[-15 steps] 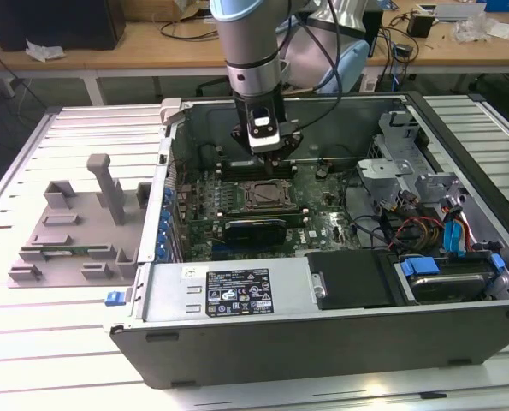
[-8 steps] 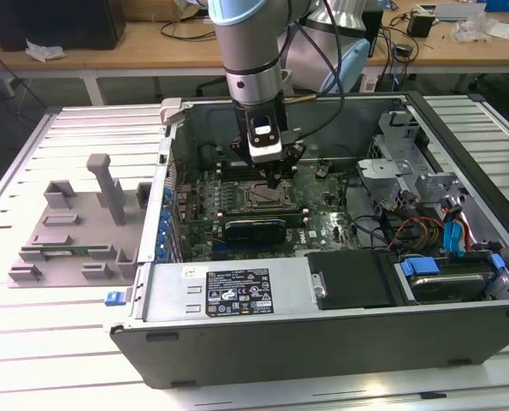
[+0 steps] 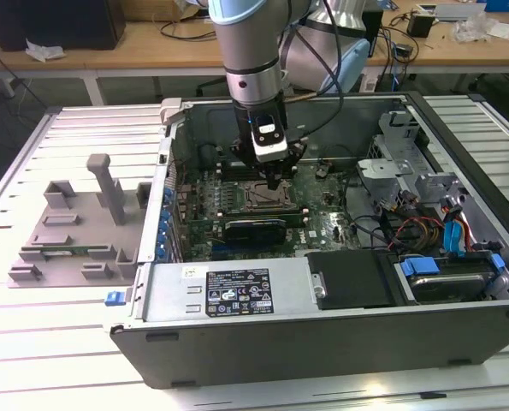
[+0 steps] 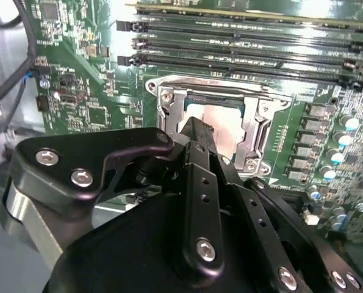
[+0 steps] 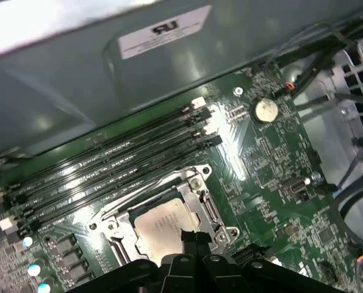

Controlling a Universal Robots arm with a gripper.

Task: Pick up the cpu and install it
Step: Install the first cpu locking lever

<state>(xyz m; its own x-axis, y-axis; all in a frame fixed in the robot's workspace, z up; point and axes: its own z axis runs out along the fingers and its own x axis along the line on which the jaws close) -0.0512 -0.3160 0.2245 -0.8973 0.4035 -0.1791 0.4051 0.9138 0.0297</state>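
Observation:
The cpu [image 4: 225, 121], a flat square chip with a shiny silver top, lies flat inside the metal-framed socket [image 4: 169, 101] on the green motherboard; it also shows in the first wrist view [image 5: 160, 221]. In the exterior view the socket [image 3: 263, 197] sits mid-board inside the open computer case. My gripper [image 3: 275, 181] hangs straight down over the socket. Its two black fingers are shut together, tips [image 4: 196, 125] just over the near edge of the cpu [image 5: 190, 235], with nothing between them. Whether the tips touch the chip I cannot tell.
Long memory slots [image 5: 114, 168] run beside the socket. A coin battery [image 5: 266, 109] and cables [image 3: 408, 231] lie toward the drive cage [image 3: 408, 163]. The case wall [image 3: 237, 295] encloses the board. A grey fixture [image 3: 74, 231] stands on the table at the exterior view's left.

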